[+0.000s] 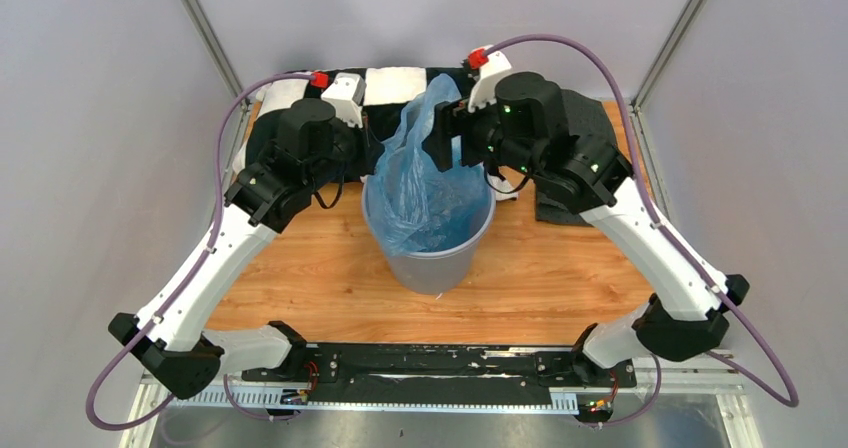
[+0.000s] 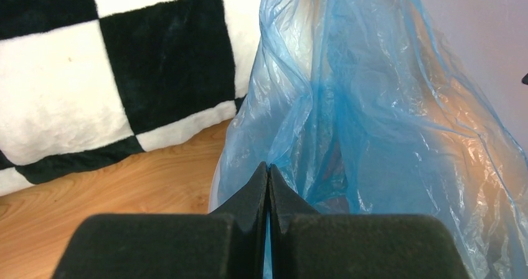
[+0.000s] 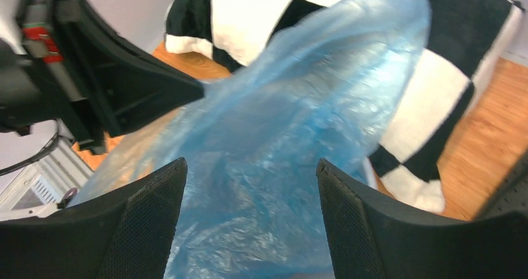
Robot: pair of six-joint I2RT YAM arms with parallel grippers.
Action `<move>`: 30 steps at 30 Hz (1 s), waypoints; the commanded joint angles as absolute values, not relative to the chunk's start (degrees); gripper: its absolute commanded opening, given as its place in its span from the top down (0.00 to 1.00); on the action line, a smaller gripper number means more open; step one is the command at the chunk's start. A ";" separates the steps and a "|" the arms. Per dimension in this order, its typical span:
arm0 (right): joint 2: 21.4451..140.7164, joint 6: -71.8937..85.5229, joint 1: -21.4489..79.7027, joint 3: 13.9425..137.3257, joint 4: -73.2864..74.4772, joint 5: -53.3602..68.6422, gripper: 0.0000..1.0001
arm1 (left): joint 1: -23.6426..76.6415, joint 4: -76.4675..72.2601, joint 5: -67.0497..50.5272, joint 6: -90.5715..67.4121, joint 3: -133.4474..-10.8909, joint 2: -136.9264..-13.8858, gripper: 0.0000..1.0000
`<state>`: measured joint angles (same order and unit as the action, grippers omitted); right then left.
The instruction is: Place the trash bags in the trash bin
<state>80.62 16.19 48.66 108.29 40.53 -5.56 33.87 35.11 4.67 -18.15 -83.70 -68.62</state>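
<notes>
Over the trash bin [image 1: 432,263], trash bags [image 1: 418,173] half down, top above rim; left gripper [image 2: 268,170] jaws pinch the film, right gripper [image 3: 250,164] jaws wide around it. I'd say stuffing remains.

Trash bag [image 1: 425,183] fills most of trash bin [image 1: 440,263] mouth, rises above rim: no way in from top. Checkered pillow [image 1: 400,83] walls far side. My left hand [image 2: 268,169] and right hand [image 3: 252,170] crowd rim both sides. Free tabletop [image 1: 330,278] near side.
</notes>
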 commanded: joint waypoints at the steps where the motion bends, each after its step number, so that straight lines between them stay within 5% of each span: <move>1: 83.61 14.04 52.85 114.36 40.92 -7.25 0.22 | 33.49 34.30 3.18 -18.50 -82.54 -66.99 1.00; 30: 80.91 13.40 65.18 110.60 38.83 -22.13 0.28 | 33.50 34.99 3.53 -18.45 -80.56 -64.54 1.00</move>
